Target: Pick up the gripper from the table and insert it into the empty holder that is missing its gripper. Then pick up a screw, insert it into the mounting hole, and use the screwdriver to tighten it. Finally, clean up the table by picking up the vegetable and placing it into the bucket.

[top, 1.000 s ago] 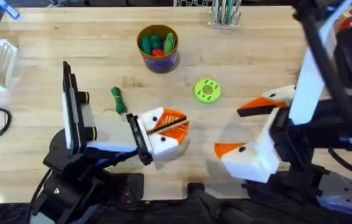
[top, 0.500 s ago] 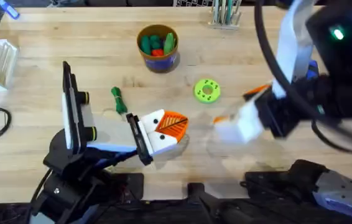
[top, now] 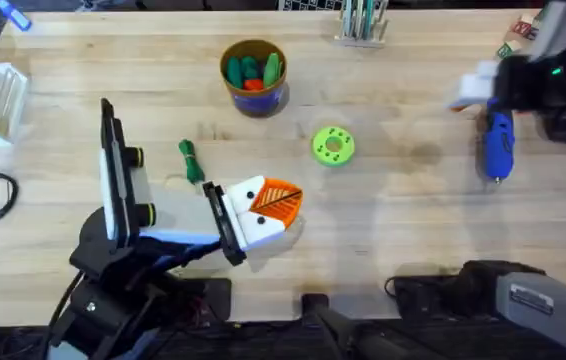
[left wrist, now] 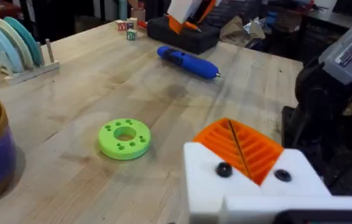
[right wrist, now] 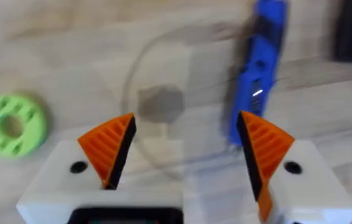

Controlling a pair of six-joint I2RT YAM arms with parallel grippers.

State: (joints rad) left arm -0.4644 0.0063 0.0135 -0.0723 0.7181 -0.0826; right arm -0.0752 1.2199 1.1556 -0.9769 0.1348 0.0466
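Spanning the wooden surface (top: 413,220), the task stands mid-way. Below the bucket (top: 253,97), the left gripper (top: 263,212) carries the holder (left wrist: 250,186) with the orange gripper finger (left wrist: 241,146) seated; its opening cannot be told. Far right of the bucket, the right gripper (right wrist: 185,118) hovers wide open over the screwdriver (top: 496,145), not yet grasped. Lower left of the bucket lies the vegetable (top: 191,160), not yet binned. Whether a screw fills the mounting hole (left wrist: 224,169) is unclear.

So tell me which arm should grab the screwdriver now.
Right. Its gripper hangs with open jaws beside the screwdriver at the table's right side, while the left gripper sits near the middle.
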